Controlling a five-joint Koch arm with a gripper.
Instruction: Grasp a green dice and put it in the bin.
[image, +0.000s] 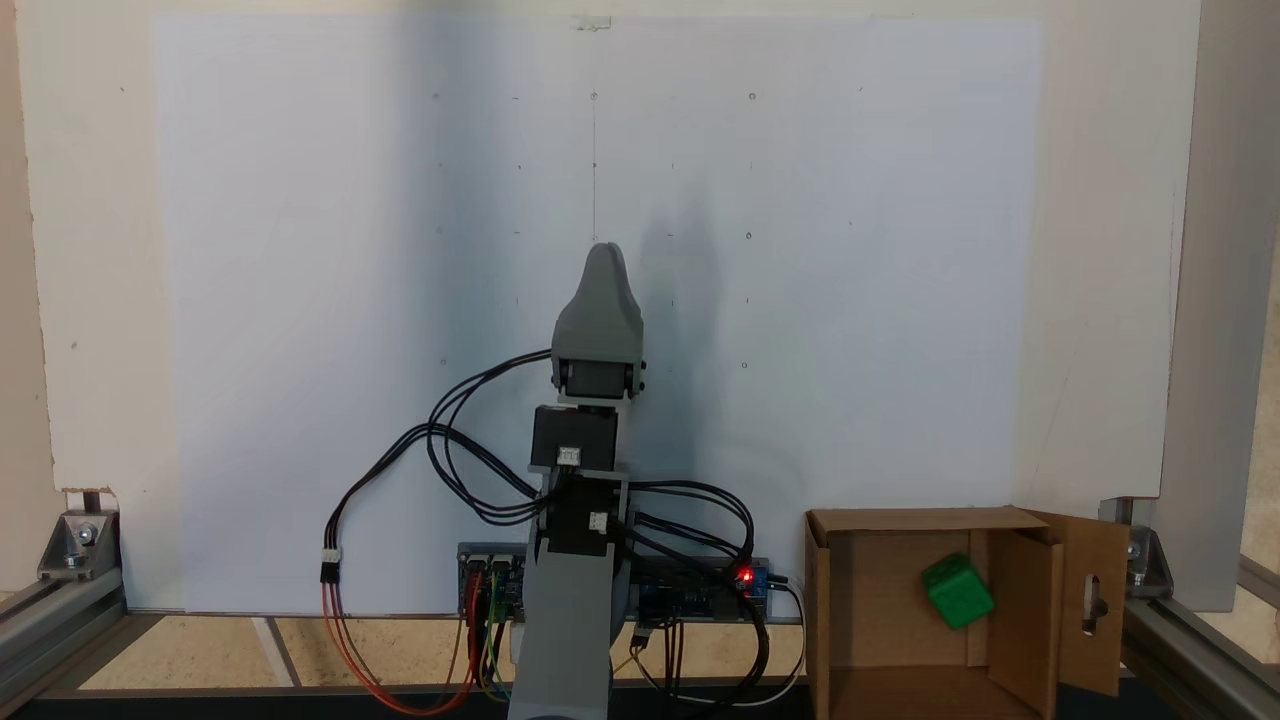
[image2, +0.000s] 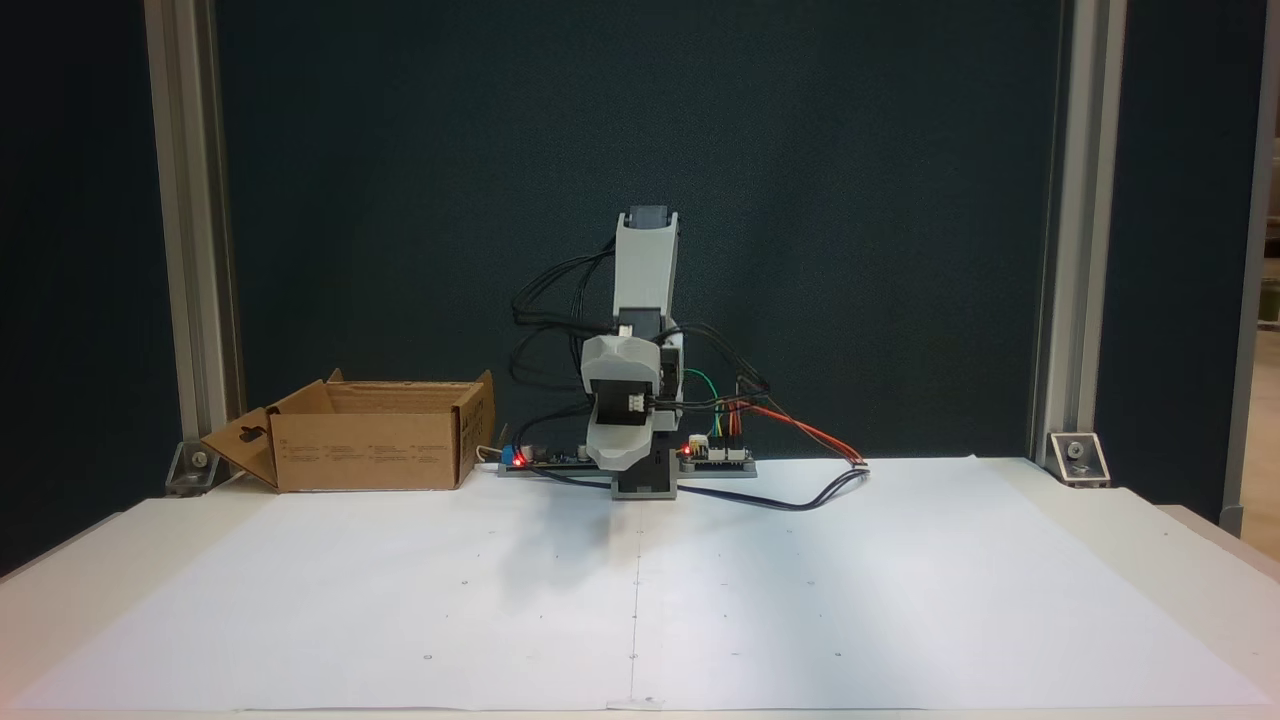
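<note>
The small bright green plastic dice (image: 957, 591) lies inside the brown corrugated cardboard bin (image: 1025, 640), tilted, next to an inner flap. The bin stands at a corner of the white paper-covered counter (image2: 800, 600), well apart from the grey arm. The arm is folded over its base, and its end effector (image: 603, 258) rests pointing along the sheet; its jaws lie one behind the other, so open or closed cannot be told. The task looks finished, and the good move is to keep the arm parked clear of the bin.
</note>
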